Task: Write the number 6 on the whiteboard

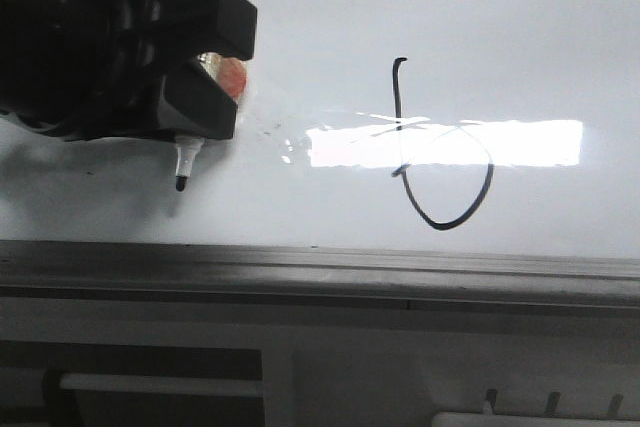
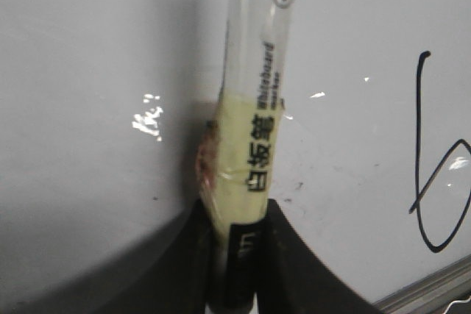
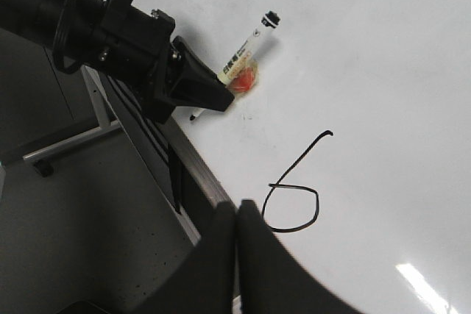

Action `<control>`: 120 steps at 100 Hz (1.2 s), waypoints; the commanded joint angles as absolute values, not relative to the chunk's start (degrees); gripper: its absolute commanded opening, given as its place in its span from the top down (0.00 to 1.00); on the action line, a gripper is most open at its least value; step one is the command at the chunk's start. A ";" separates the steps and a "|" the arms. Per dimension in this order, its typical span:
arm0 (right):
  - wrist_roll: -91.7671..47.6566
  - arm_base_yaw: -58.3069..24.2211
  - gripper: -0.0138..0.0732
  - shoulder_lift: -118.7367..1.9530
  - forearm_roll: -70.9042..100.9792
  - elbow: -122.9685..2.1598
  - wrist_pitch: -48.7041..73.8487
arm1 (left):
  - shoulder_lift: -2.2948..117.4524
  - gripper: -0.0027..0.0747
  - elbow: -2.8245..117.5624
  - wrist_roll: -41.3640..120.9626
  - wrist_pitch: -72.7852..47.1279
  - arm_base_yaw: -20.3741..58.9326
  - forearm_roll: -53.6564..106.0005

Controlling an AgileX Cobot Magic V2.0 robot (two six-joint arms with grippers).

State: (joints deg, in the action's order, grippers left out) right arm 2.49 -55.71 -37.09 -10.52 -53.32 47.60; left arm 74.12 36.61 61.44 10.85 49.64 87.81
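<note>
Black number 6 (image 1: 440,152) drawn mid-whiteboard (image 1: 520,17). Left end effector (image 1: 205,62) clamped on marker (image 1: 187,162), nib well left of the 6. Right end effector (image 3: 237,218) clenched, empty.

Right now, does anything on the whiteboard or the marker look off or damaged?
The marker in the left gripper is wrapped in yellowish tape with a reddish lump beside it, apparently a makeshift grip. The number 6 is drawn; nothing is spilled on the whiteboard.
</note>
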 commanded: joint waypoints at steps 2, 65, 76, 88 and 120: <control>2.95 -55.32 0.90 -37.17 -11.94 -54.92 43.90 | 76.29 0.99 38.03 60.60 15.37 49.38 88.42; 3.94 -55.32 0.90 -37.17 -11.94 -54.92 43.40 | 79.46 0.85 38.73 60.60 20.33 49.38 88.90; 3.94 -55.32 0.90 -37.17 -11.94 -54.92 43.00 | 79.46 0.69 38.73 60.60 21.51 49.38 88.90; 3.94 -55.32 0.90 -37.17 -11.94 -54.92 42.31 | 79.46 0.55 38.73 60.60 22.92 49.38 88.90; 3.94 -55.32 0.90 -37.17 -11.94 -54.92 41.54 | 78.90 0.28 39.39 60.60 23.06 49.38 88.90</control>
State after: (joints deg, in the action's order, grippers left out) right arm 3.93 -55.71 -37.09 -10.65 -53.32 46.08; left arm 77.31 39.12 60.81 10.54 51.22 88.16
